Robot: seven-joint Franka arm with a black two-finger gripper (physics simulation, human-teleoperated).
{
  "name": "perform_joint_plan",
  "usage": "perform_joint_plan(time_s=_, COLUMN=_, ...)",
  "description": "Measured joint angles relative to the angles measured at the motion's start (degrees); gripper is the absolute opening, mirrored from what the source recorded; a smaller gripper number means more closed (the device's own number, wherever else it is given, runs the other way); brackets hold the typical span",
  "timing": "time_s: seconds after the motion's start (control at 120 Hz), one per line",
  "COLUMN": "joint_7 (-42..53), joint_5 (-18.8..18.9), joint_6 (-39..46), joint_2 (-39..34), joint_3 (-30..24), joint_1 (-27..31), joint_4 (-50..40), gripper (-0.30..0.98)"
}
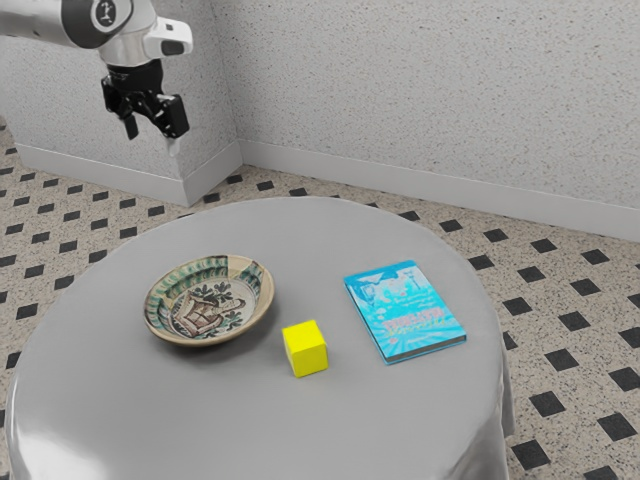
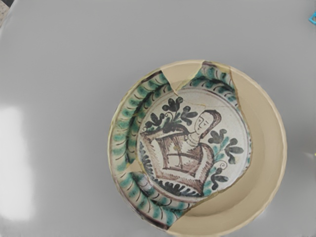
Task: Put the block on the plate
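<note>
On the round table, the yellow block sits off the plate

Between the plate and the blue book, the block rests flat on the grey cloth, touching neither. The plate lies toward the table's edge at the exterior view's left, the book toward the edge at the exterior view's right. The gripper hangs raised, its two fingers apart with nothing between them. The wrist view looks down on the plate, showing a painted figure among dark leaves.
</note>
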Motion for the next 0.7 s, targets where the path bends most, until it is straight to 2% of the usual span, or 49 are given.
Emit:
perform_joint_plan(time_s=0.183, joint_7=0.04, joint_5=-0.42, joint_6=-0.37, joint_2=0.02, joint_3=-0.85, joint_1=-1.79, joint_4=-0.96, gripper=0.69)
perform_joint_plan(time_s=0.317, joint_7=0.21, joint_5=-0.34, joint_6=0.45, joint_2=-0.59, joint_3=-7.13, joint_1=-2.86, joint_4=-5.17, gripper=0.69)
perform_joint_plan(time_s=0.45, joint_7=0.30, joint_5=-0.48, joint_6=3.56, joint_2=-0.52, joint_3=-10.38, joint_1=-4.81, joint_4=-10.65, gripper=0.69)
perform_joint_plan(time_s=0.7, joint_7=0.55, joint_5=-0.61, joint_6=12.28, joint_2=-0.17, joint_3=-13.52, joint_1=-4.97, joint_4=-20.13, gripper=0.69)
